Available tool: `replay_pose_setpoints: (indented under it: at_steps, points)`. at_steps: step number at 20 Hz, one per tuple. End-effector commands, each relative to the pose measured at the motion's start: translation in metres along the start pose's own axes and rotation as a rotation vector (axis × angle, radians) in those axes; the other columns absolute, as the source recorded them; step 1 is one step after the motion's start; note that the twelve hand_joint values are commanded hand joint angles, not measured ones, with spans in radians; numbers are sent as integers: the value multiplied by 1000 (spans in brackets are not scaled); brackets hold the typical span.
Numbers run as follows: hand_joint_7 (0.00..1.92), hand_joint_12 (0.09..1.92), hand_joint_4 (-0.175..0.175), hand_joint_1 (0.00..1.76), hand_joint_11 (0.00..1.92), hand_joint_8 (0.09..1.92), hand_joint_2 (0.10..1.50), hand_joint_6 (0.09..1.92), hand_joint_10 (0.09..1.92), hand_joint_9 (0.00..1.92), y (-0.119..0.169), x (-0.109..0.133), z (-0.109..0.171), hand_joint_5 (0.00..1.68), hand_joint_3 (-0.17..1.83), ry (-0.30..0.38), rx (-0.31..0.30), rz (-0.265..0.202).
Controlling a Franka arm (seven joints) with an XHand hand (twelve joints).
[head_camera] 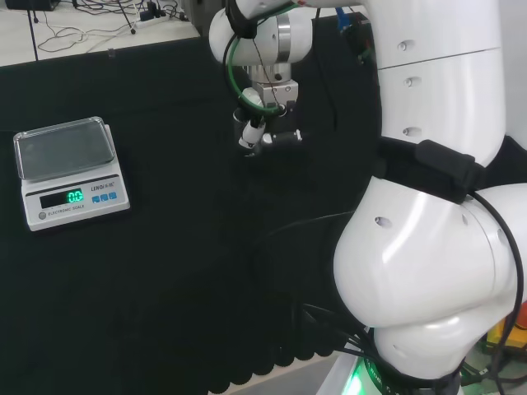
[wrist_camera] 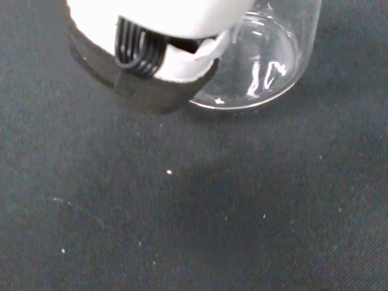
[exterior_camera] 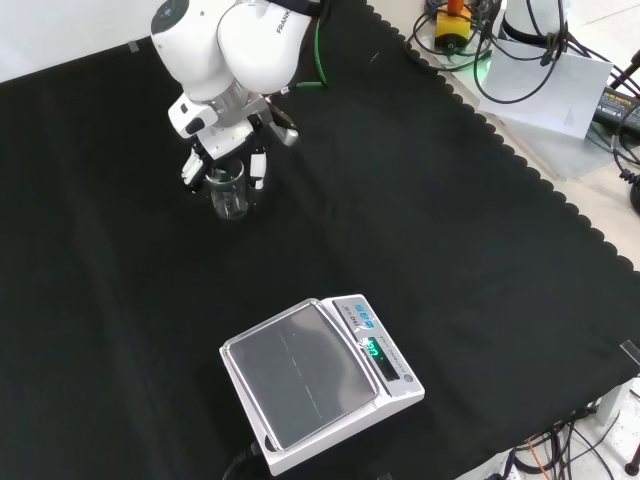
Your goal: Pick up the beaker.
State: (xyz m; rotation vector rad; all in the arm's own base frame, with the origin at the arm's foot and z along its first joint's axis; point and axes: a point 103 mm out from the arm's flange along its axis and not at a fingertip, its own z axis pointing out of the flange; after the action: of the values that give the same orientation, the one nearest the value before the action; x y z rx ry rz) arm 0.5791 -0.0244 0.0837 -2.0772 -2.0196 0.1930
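Hand [exterior_camera: 222,150]: lowered from above over clear beaker [exterior_camera: 228,191] upright on black worktop [exterior_camera: 420,220]; fingers [exterior_camera: 258,168] straddle its rim, grip indeterminate.

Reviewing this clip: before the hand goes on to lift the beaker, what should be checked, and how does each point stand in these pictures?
1. Beaker upright on the black cloth: ok, front view.
2. Hand placed at the beaker: ok; fingers come down on either side of its rim in the front view.
3. Fingers actually curled onto the glass: cannot tell; contact is not plain.
4. Beaker contents: cannot tell.
5. Scale apart from the beaker: ok; it sits nearer the camera in the front view, with bare cloth between.
6. Cloth beside the beaker free of other ware: ok.
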Motion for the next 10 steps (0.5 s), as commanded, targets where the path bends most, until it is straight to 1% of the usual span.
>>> replay_pose_setpoints:
  at_steps: [1,6,10]
  points:
    - [549,868,-175,1097,1261,1339,997,1427,1269,952,-17,-4,-55,761,497,-8,-69,-10]
    - [558,872,-175,1098,1263,1351,990,1429,1272,958,-32,0,-90,763,510,-18,-110,-17]
    - [564,873,-175,1098,1263,1357,987,1429,1273,961,-43,2,-107,764,515,-22,-134,-20]
